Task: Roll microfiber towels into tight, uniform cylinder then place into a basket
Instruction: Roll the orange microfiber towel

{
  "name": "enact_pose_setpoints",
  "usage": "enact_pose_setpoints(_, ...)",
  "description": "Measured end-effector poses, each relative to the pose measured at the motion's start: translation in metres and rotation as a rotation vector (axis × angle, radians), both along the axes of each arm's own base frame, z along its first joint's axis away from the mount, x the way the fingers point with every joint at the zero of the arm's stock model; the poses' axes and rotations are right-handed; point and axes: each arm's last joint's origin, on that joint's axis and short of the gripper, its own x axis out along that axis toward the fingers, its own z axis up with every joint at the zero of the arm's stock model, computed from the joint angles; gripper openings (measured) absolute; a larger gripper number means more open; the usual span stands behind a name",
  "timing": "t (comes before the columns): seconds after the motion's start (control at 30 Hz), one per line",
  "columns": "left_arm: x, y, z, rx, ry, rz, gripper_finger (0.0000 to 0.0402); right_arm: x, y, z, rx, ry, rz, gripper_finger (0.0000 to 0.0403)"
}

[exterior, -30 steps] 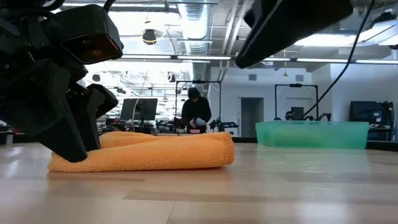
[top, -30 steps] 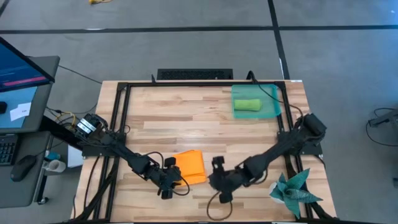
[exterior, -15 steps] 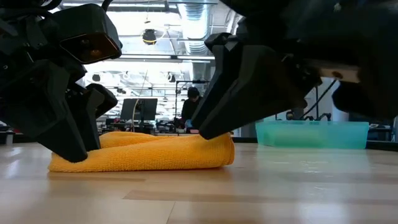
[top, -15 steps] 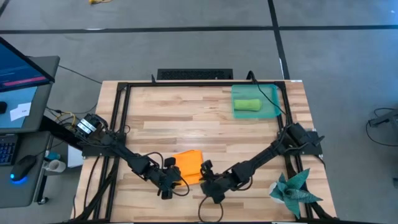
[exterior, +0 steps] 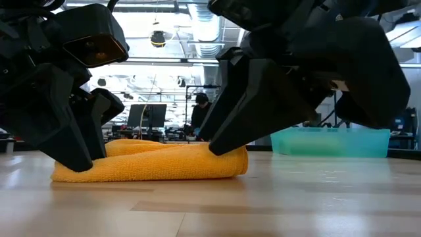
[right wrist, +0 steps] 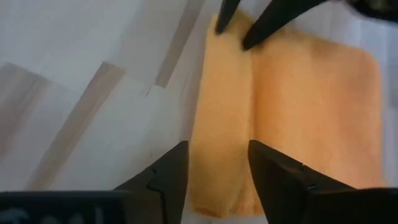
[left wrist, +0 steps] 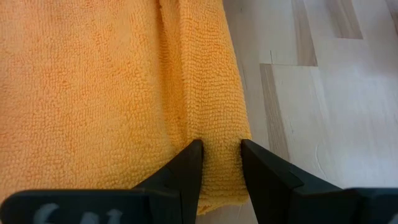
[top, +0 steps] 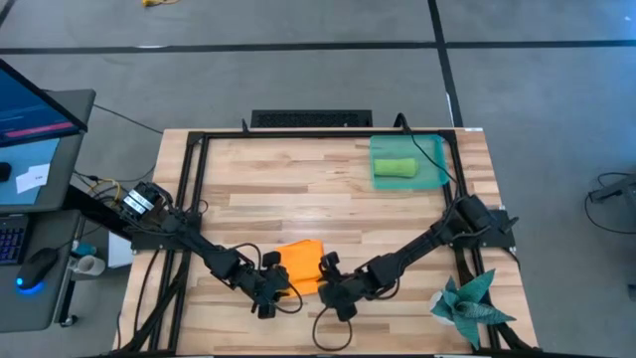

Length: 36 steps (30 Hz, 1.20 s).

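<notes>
The orange microfiber towel lies on the table near its front edge, with its near edge rolled over into a thick fold. My left gripper is shut on the left end of that fold. My right gripper stands open at the fold's right end, one finger on each side of it. The lime green towel lies rolled up inside the teal basket at the far right. My left gripper pinches the left end of the orange towel's rolled edge between its two fingers, several layers thick. The fingers slant down from the near left and lie along the fold. The cloth is squeezed narrow between them and rests on the table. My right gripper's fingertips reach down to the top of the fold's right end, slanting from the near right. Whether they touch the cloth, I cannot tell.
A dark teal spiky potted plant stands at the near right corner. A black frame runs along the table's edges. Bare wood lies between the orange towel and the basket. A person stands far back in the room.
My right gripper has come down and moved toward the table's left, up to the right end of the orange towel's fold, rolling as it went. The towel and my left gripper have kept still.
</notes>
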Motion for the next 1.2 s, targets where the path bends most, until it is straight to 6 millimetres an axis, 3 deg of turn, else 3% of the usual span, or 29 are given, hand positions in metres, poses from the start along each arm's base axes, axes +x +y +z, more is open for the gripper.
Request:
enact_pose_setpoints(0.47, 0.000, 0.000, 0.000, -0.001, -0.002, 0.001, 0.0110, -0.002, 0.003, -0.001, 0.001, 0.010, 0.032, 0.0204)
enact_pose_setpoints(0.8, 0.000, 0.000, 0.000, -0.001, -0.002, 0.001, 0.0110, -0.001, 0.017, 0.019, 0.000, -0.008, 0.071, 0.0202)
enact_pose_setpoints(0.97, 0.000, 0.000, 0.000, -0.002, -0.001, 0.002, 0.0110, 0.000, 0.012, 0.014, 0.007, 0.025, 0.034, 0.0198)
enact_pose_setpoints(1.2, 0.000, 0.000, 0.000, -0.005, -0.002, 0.004, 0.0110, 0.008, 0.002, -0.007, 0.055, 0.091, 0.019, 0.0196)
